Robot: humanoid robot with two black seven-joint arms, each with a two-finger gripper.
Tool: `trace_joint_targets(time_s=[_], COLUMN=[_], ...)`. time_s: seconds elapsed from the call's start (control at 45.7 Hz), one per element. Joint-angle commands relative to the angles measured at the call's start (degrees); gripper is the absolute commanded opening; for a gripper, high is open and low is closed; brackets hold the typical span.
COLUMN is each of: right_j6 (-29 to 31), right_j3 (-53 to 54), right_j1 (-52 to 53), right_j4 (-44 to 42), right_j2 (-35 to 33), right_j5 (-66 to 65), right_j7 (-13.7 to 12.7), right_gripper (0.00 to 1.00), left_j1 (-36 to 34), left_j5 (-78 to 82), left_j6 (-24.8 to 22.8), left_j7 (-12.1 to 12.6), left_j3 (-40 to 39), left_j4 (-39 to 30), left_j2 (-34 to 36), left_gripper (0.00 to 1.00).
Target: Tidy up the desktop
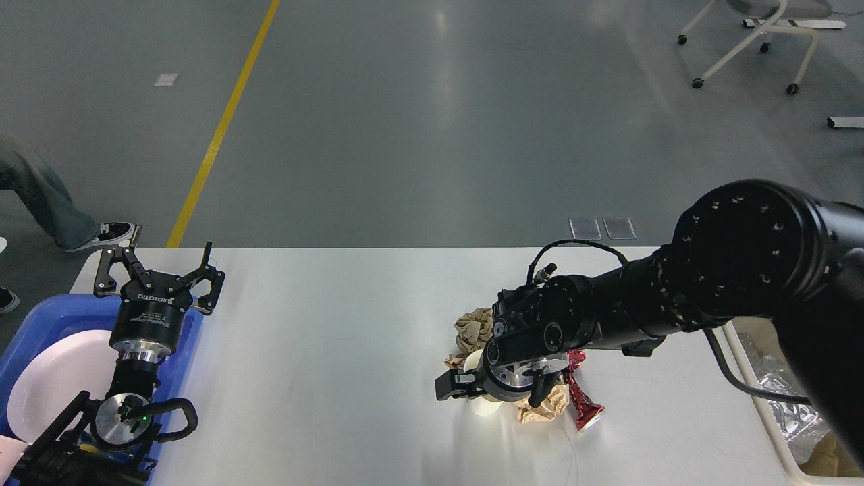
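Mid-surface (337, 351): right claw (466, 391) at paper cup (480, 403), amid crumpled brown paper (472, 327) & red wrapper (582, 401).
Grip can't be confirmed; lift cup upright, clear of paper. Left claw (156, 266) released, over blue tray (40, 317).

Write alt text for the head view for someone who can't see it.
The right gripper reaches down at a white paper cup beside crumpled brown paper and a red wrapper on the white desktop. The left gripper hangs open over a blue tray holding a white plate.
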Motion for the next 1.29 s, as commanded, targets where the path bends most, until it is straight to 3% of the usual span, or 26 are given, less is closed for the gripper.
trace_joint_targets(time_s=[0.0,0.285,0.438,0.942,1.117,1.27], right_j6=[0.1,0.9,2.38,34.81,40.88,41.15], right_j3=[0.0,0.0,-0.09,-1.14,-3.25,-3.95], right_j1=[0.87,5.44,13.25,44.89,53.08,53.61], right_j4=[0.32,2.87,9.81,12.28,12.28,13.77], right_j2=[0.14,-0.83,-6.45,-15.25,-15.25,-15.16], right_j5=[0.22,0.48,0.48,11.64,16.74,16.92], right_j7=[0.0,0.18,0.18,0.62,0.53,0.35], right_gripper=[0.88,0.89,0.93,0.95,0.99,0.99], left_j1=[0.0,0.0,0.0,0.0,0.0,0.0], left_j5=[0.0,0.0,0.0,0.0,0.0,0.0], left_j6=[0.0,0.0,0.0,0.0,0.0,0.0], left_j7=[0.0,0.0,0.0,0.0,0.0,0.0], left_j3=[0.0,0.0,0.0,0.0,0.0,0.0], left_j4=[0.0,0.0,0.0,0.0,0.0,0.0], left_j2=[0.0,0.0,0.0,0.0,0.0,0.0], left_gripper=[0.96,0.96,0.96,0.96,0.96,0.96])
